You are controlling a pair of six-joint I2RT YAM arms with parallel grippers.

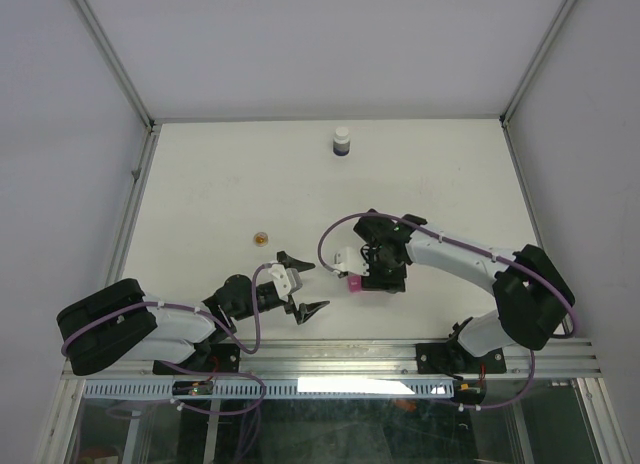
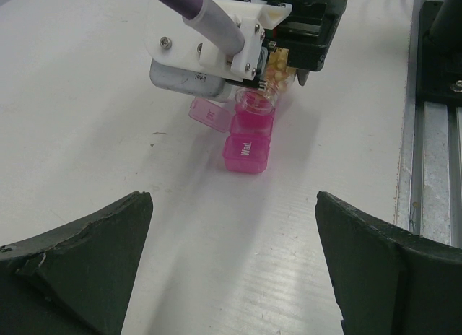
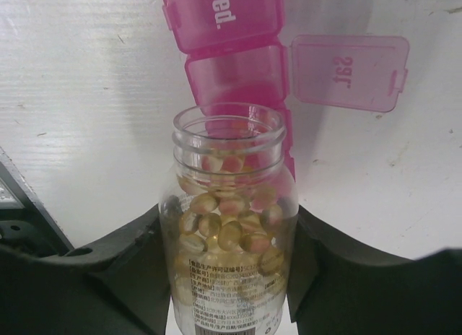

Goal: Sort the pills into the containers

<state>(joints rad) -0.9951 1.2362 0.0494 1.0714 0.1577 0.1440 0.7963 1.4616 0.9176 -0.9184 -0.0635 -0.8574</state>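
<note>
Right wrist view: right gripper (image 1: 372,274) is clamped on a small clear round bottle (image 3: 229,277), with fingers at 9 and 3 o'clock on its labelled lower body. The bottle is uncapped. Tiny yellow-orange oval pills (image 3: 229,227) fill it to just below the neck. Its mouth points to 12 o'clock, over the small pink translucent plastic pill organiser (image 3: 231,68). One compartment lid (image 3: 350,71) lies open toward 2 o'clock; the "Wed." lid beyond is closed.

Top view: organiser sits near 6 o'clock of table centre. Small round clear container of orange pills stands at its 10 o'clock, well apart. Dark white-capped bottle (image 1: 342,141) stands at the 12 o'clock edge. Left gripper (image 1: 308,286) hangs empty, jaws wide apart, at the organiser's 9 o'clock.

Judgement: bottle is rigid, smooth and light, so the mid-body hold suits. Pills look slick and may pour in a rush; tilt slowly. Organiser is light and may skid if nudged.
</note>
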